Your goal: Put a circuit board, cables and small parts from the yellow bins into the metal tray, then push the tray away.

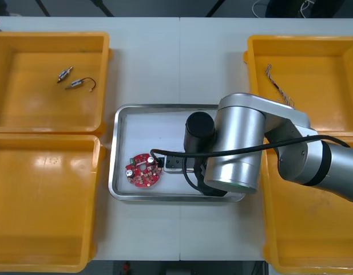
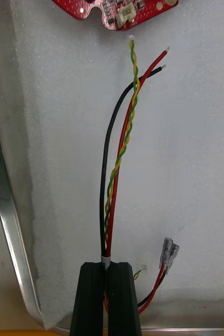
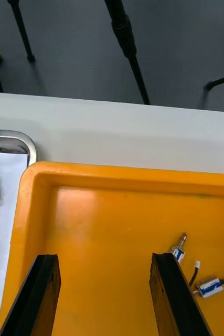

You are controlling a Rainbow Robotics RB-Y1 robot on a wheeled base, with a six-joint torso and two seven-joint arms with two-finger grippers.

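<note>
My right gripper (image 2: 109, 265) is shut on a cable bundle (image 2: 114, 173) of black, red and twisted yellow-green wires. The bundle lies along the white floor of the metal tray (image 1: 115, 150), its free ends just short of the round red circuit board (image 2: 117, 10). The bundle's clear connectors (image 2: 168, 254) lie beside the fingers. In the front view the right arm (image 1: 239, 143) reaches over the tray, next to the circuit board (image 1: 143, 170). My left gripper (image 3: 105, 258) is open above a yellow bin (image 3: 106, 220), with two small metal parts (image 3: 179, 251) just beyond one finger.
Two small metal parts (image 1: 64, 74) lie in the far left bin (image 1: 50, 40). A twisted cable (image 1: 279, 89) lies in the far right bin (image 1: 302, 46). The near left bin (image 1: 44, 200) holds nothing I can see. The tray's rim (image 2: 7, 220) runs beside the right fingers.
</note>
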